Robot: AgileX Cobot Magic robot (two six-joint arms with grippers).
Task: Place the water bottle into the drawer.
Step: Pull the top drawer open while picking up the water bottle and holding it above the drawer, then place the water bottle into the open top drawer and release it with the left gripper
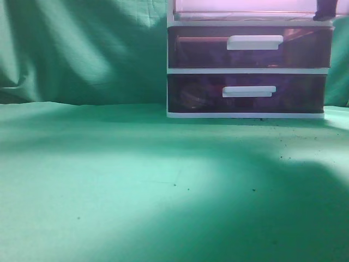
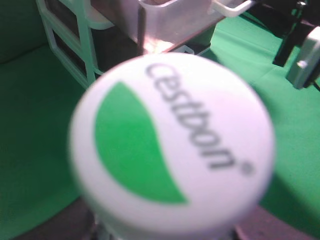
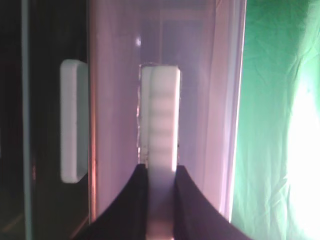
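The water bottle's white cap (image 2: 172,145), with a green mark and "cestbon" lettering, fills the left wrist view. My left gripper (image 2: 165,234) is shut on the bottle below the cap, and only dark finger edges show. Behind the cap the drawer (image 2: 170,20) is pulled out of its white frame. My right gripper (image 3: 160,175) is shut on the drawer's white handle (image 3: 159,115), against the pale pink front (image 3: 210,100). In the exterior view the drawer (image 1: 245,8) is at the top edge, with the right gripper (image 1: 325,10) at its right end. The bottle is out of that view.
Two darker purple-brown drawers (image 1: 202,49) (image 1: 196,93) with white handles sit shut below, and one handle shows in the right wrist view (image 3: 74,120). Green cloth (image 1: 136,180) covers the table and the backdrop. The right arm (image 2: 292,35) shows at the left wrist view's upper right.
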